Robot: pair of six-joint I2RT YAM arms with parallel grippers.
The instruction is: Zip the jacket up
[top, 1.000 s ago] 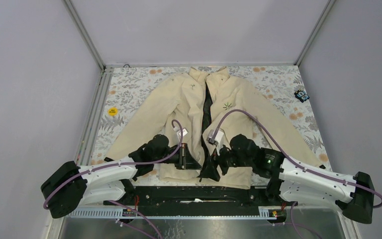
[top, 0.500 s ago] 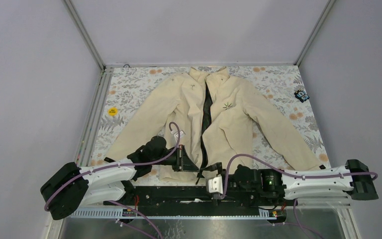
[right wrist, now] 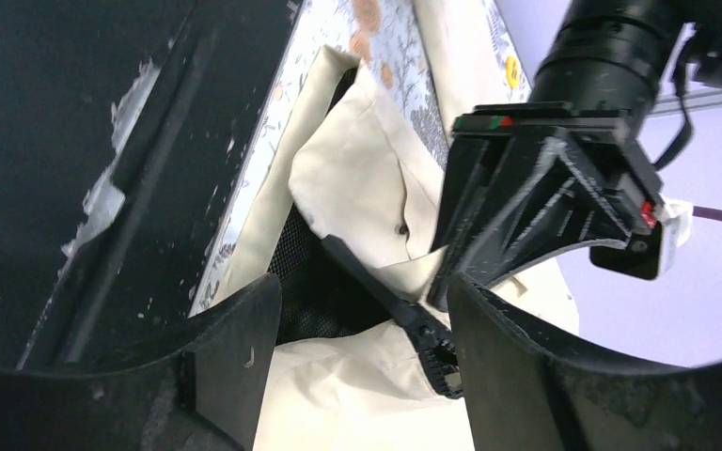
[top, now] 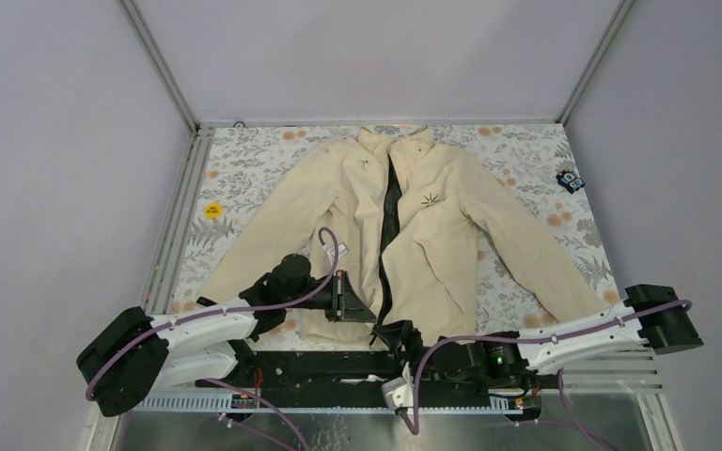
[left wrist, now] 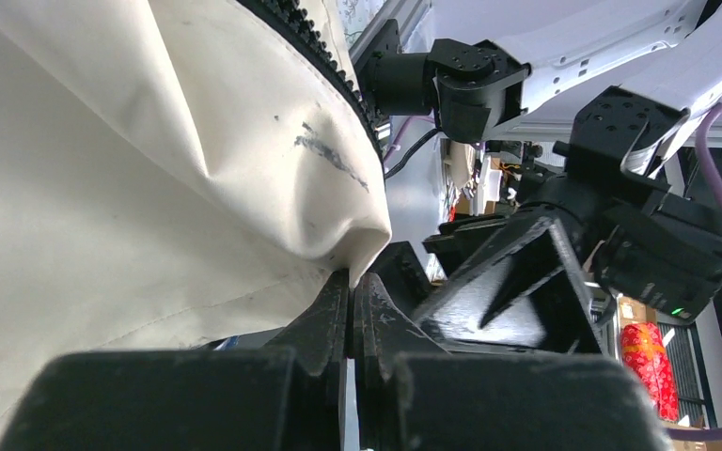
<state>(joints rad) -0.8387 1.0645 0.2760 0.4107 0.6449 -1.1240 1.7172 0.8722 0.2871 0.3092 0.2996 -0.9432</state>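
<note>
Pinches the hem of the jacket (top: 442, 244) in the left gripper (left wrist: 350, 282) — clamped tight. Holds the right gripper (right wrist: 362, 296) spread wide by the lower end of the zipper (right wrist: 412, 324) — gripping nothing.

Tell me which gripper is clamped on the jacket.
The left gripper: it is shut, pinching the jacket fabric near the zipper edge. The right gripper is open and holds nothing.
</note>
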